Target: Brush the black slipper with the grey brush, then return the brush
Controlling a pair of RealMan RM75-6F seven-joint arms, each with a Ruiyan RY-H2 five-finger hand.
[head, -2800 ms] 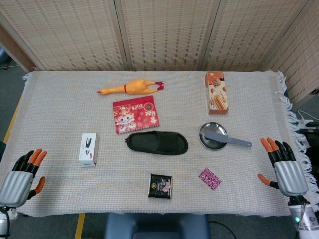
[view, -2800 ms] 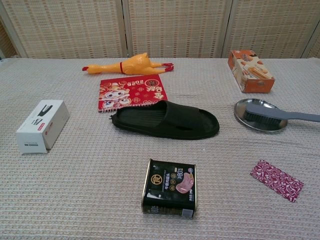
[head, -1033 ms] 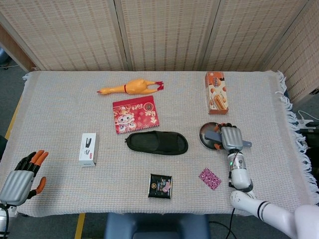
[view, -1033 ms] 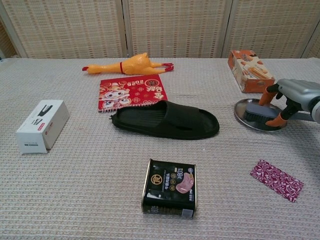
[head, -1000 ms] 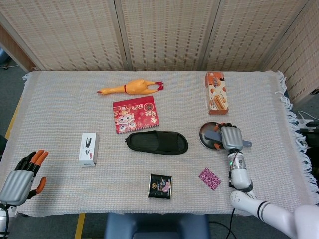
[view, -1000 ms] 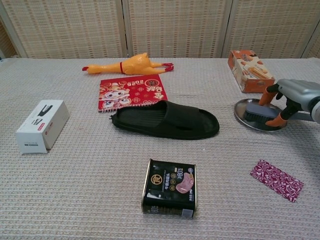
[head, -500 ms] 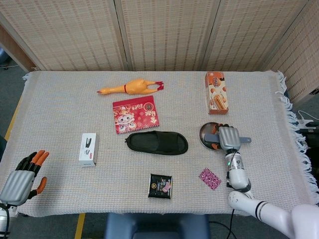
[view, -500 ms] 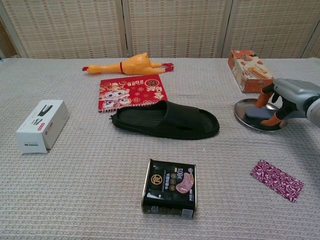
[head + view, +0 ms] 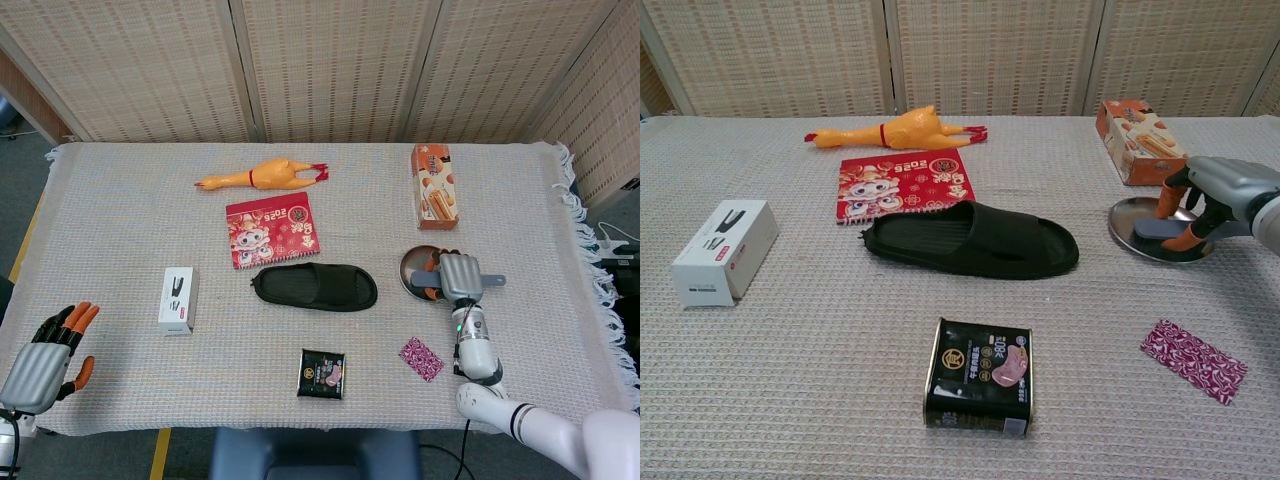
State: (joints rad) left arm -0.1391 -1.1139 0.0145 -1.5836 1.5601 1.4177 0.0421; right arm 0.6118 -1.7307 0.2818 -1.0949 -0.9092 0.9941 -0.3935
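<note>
Both hands visible: right hand [image 9: 1205, 205] fingers seemingly hold grey brush [image 9: 1160, 229]; left hand [image 9: 42, 360] fingers spread.

slipper [image 9: 975, 240] black | brush [image 9: 1162, 230] grey | plate [image 9: 1130, 217] silver | hands [image 9: 460, 278] grey with orange fingertips | rubber chicken [image 9: 902, 129] yellow-orange, red feet | calendar [image 9: 903, 183] red, cartoon print | small box [image 9: 724, 250] white | tin [image 9: 979, 376] black, pink picture | sachet [image 9: 1193, 360] crimson, white pattern | tablecloth [image 9: 790, 350] beige weave
</note>
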